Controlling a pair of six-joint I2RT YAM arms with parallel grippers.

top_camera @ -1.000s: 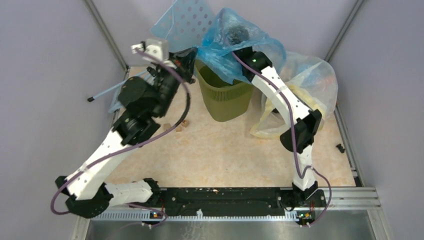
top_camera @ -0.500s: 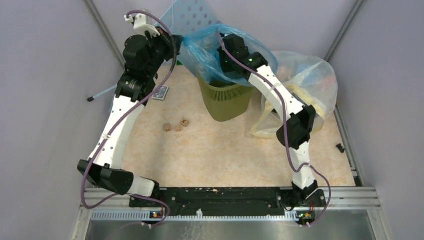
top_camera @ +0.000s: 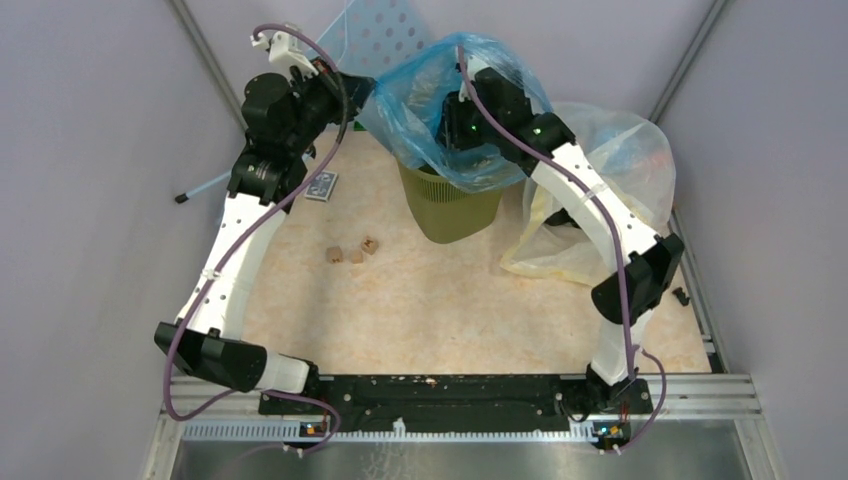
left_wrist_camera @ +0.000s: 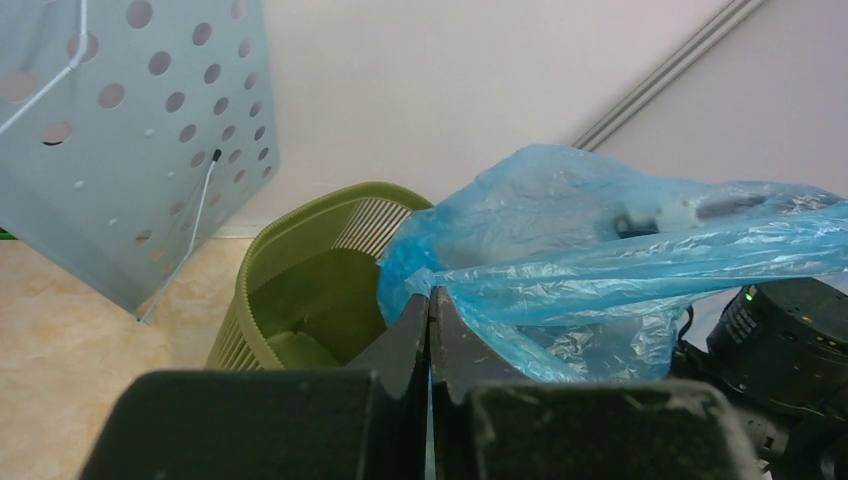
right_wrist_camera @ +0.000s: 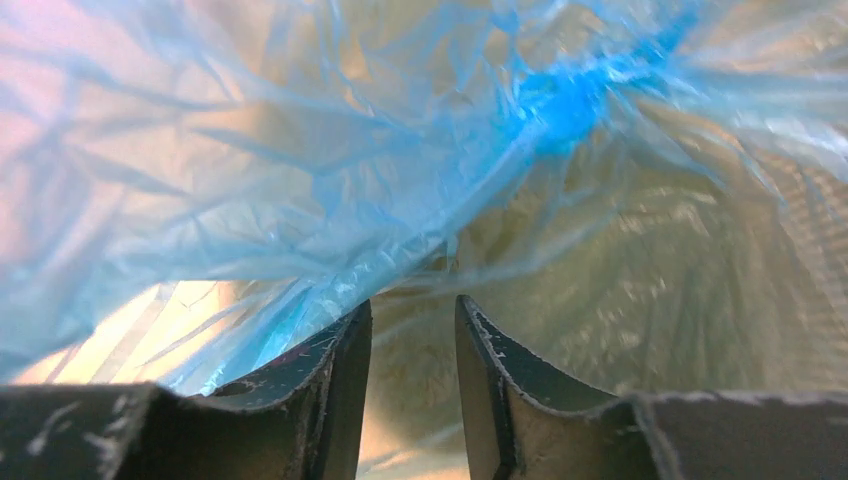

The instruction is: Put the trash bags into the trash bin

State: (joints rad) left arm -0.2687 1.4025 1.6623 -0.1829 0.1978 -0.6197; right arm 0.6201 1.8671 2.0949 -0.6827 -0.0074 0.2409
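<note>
Trash bag (top_camera: 420, 95) over trash bin (top_camera: 455, 210), far bench (top_camera: 430, 300) edge | left claw (left_wrist_camera: 430, 303) clamped on its hem, stretching mouth | right claw (right_wrist_camera: 412, 325) inside, slightly parted, empty, likely pushing film down.

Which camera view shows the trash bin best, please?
Left wrist: the trash bin shows its rim and inside clearly. Top external shows only its wall beneath the blue bag; right wrist blurs it through plastic.

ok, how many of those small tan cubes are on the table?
3 small tan cubes, on the beige tabletop left of the olive-green mesh plastic bin: left one, middle one, right one, slightly farther back. Others may be hidden from view.
</note>
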